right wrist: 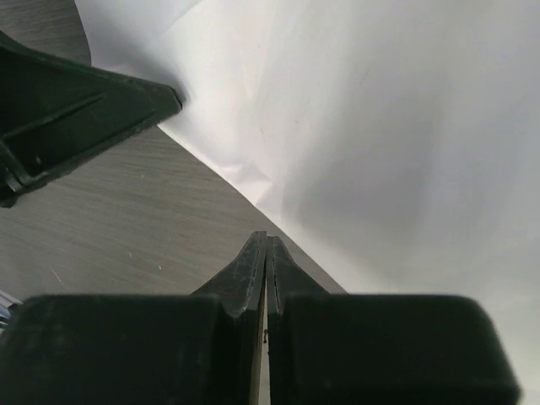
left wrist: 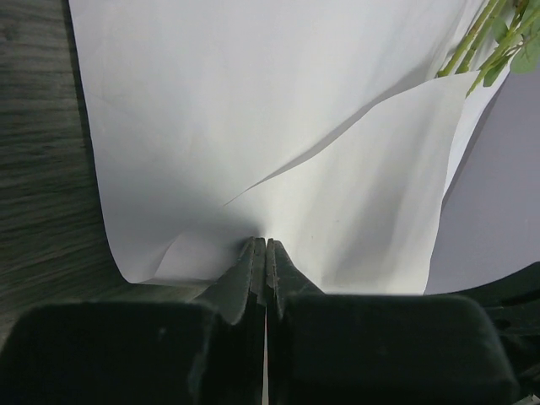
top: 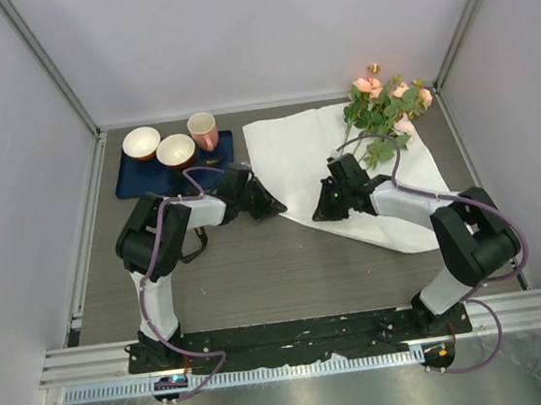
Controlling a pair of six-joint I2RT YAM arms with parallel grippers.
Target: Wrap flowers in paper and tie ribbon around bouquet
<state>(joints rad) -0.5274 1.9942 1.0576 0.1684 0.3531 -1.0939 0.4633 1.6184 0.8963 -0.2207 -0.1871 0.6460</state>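
The white paper (top: 294, 151) lies spread over the middle and right of the table. The flowers (top: 384, 106), pink roses with green leaves, rest on its far right corner, and their stems (left wrist: 472, 42) show in the left wrist view. My left gripper (top: 278, 206) is shut on the paper's near left corner (left wrist: 253, 101), which curls up to the tips (left wrist: 266, 243). My right gripper (top: 317, 216) is shut with its tips (right wrist: 266, 238) at the sheet's near edge (right wrist: 405, 126); a pinch cannot be made out. The ribbon shows by the blue mat, under my left arm; no wrapped bouquet is in view.
A dark blue mat (top: 136, 182) at the back left carries two bowls (top: 141, 142) (top: 176, 151) and a pink mug (top: 203, 130). Grey walls close in the table on three sides. The paper's right corner reaches close to the right wall.
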